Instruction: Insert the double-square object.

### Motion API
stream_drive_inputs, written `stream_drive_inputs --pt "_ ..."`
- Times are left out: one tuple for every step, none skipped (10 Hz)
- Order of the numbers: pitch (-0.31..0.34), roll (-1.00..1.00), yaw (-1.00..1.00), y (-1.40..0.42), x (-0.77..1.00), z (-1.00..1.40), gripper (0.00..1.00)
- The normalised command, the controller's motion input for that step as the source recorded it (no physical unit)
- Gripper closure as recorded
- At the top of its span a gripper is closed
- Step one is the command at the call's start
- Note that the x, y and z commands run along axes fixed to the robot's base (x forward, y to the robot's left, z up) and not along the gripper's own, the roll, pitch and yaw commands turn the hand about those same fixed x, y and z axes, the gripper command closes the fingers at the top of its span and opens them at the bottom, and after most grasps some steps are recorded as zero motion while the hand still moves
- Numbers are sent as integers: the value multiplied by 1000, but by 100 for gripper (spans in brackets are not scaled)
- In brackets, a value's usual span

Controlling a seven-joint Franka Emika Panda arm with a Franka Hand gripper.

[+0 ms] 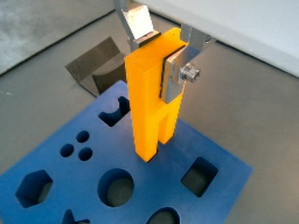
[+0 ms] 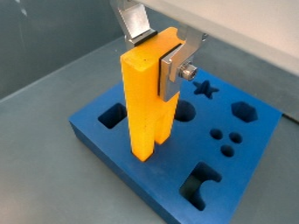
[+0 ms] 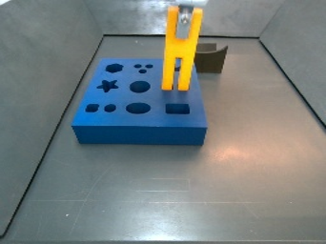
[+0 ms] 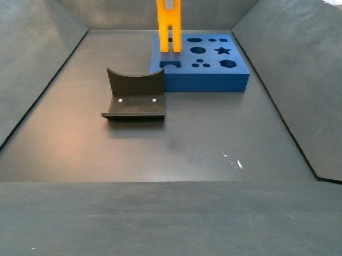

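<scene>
A dull grey metal floor (image 3: 192, 181) fills a shallow enclosure. Sloping grey side walls (image 4: 34, 85) rise on both sides, and a back wall (image 3: 128, 17) closes the far end. Soft overhead light leaves a pale sheen on the floor.

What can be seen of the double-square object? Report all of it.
The double-square object is a tall, narrow yellow-orange bar, plastic by its look, forked at its lower end into two square prongs. It stands upright, its upper end clamped between the silver fingers of the gripper, prongs down on or just above the blue block; contact cannot be told.
</scene>
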Motion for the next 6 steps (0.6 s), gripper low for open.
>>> stream_drive_inputs --pt "-66 -74 0 0 14 -400 100" --pt "-73 -10 0 -34 146 -591 100" --pt "-89 19 -26 -146 137 -817 100" --pt "-60 110 -54 -220 83 -826 100" --pt "-39 116 -94 -246 0 -700 100" --pt "-30 79 -100 0 -60 -626 100"
